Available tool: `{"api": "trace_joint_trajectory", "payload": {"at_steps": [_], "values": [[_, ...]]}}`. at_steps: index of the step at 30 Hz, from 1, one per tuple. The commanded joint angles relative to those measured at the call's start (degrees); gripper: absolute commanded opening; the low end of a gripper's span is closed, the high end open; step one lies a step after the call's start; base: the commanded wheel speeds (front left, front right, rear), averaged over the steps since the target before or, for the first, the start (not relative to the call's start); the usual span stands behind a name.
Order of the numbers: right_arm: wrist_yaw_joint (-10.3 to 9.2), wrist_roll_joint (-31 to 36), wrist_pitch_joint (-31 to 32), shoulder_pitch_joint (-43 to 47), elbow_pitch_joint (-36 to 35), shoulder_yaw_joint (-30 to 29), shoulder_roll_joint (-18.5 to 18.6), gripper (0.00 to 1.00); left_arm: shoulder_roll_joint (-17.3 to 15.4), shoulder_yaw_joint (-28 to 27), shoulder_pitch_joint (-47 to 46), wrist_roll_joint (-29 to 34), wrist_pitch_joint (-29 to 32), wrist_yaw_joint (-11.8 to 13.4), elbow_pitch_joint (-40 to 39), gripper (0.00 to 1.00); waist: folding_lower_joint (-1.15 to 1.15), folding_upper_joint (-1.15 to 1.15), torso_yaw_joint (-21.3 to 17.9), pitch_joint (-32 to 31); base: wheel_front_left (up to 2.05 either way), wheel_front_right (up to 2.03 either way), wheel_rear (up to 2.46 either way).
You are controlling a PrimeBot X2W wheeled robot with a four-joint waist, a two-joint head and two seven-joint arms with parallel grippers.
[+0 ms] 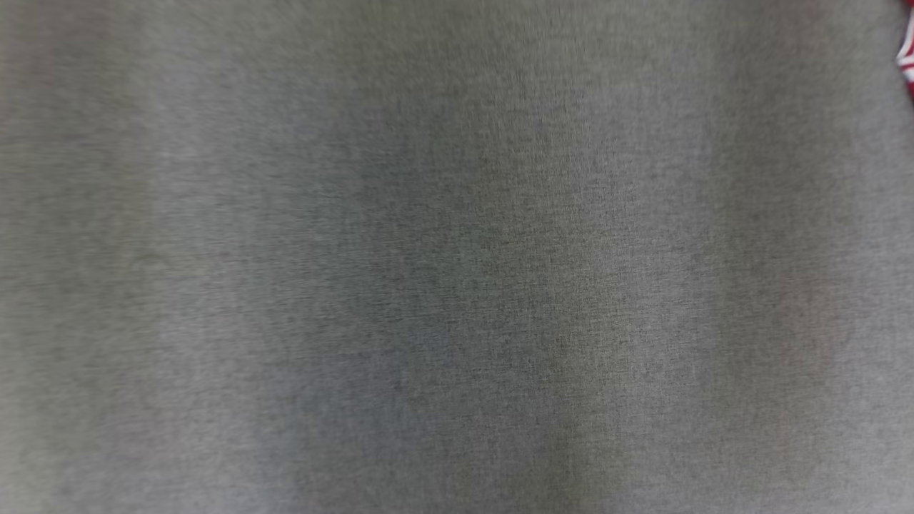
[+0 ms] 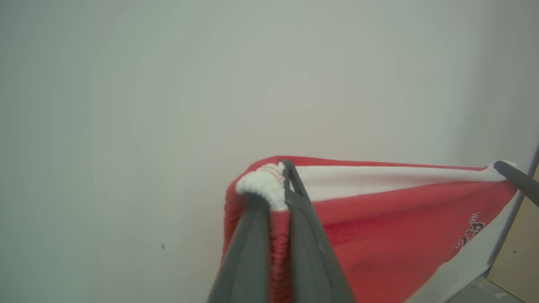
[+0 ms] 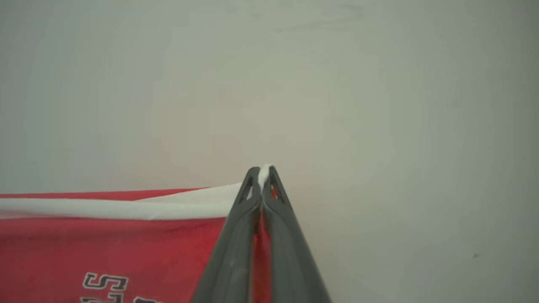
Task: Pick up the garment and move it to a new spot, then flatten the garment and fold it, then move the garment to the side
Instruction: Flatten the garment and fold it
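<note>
The garment (image 2: 379,235) is red with a white band along its top edge and dark lettering. It hangs stretched in the air between both grippers. My left gripper (image 2: 280,174) is shut on one white-banded corner. In the right wrist view my right gripper (image 3: 262,171) is shut on the opposite corner of the garment (image 3: 105,248), and its dark finger (image 2: 518,176) shows at the far end in the left wrist view. A sliver of the garment (image 1: 907,57) peeks in at the head view's top right corner.
A grey fabric surface (image 1: 428,271) spreads below in the head view. A pale wall (image 2: 168,105) stands behind the garment, with a tan panel (image 2: 520,252) at the lower right of the left wrist view.
</note>
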State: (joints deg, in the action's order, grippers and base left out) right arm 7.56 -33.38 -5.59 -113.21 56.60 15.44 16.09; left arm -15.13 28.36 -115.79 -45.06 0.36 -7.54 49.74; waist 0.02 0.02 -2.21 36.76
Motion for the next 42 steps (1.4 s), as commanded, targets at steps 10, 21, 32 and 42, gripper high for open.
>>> {"api": "trace_joint_trajectory", "payload": {"at_steps": [10, 21, 32, 42], "values": [[-0.15, 1.20, -3.98, -4.90, 9.04, 0.33, -1.09, 0.00, -0.14, 4.38, -3.48, -3.34, -3.05, 0.14, 5.13, 0.00, -0.02, -0.02, -2.73, 7.53, 0.00, 0.00, 0.00], [-0.15, -0.24, -5.82, -3.78, 9.83, 4.02, -1.78, 0.00, -1.57, 9.99, -0.97, -8.19, -5.91, 0.12, 4.32, 0.00, -0.02, -0.02, -2.93, 8.54, 0.00, 0.00, 0.00], [-0.14, -10.98, -7.95, 22.95, -5.44, 14.31, 1.44, 0.00, -8.63, 19.11, 22.71, -15.55, -13.06, 0.09, -10.49, 0.00, -0.02, -0.02, -2.49, -1.37, 0.00, 0.00, 0.00], [-0.13, -21.02, -8.11, 50.38, -22.35, 19.03, 8.65, 0.00, -13.04, 18.38, 50.43, -17.89, -15.51, 2.14, -24.71, 0.00, -0.02, -0.02, -2.28, -14.19, 0.00, 0.00, 0.00]]}}
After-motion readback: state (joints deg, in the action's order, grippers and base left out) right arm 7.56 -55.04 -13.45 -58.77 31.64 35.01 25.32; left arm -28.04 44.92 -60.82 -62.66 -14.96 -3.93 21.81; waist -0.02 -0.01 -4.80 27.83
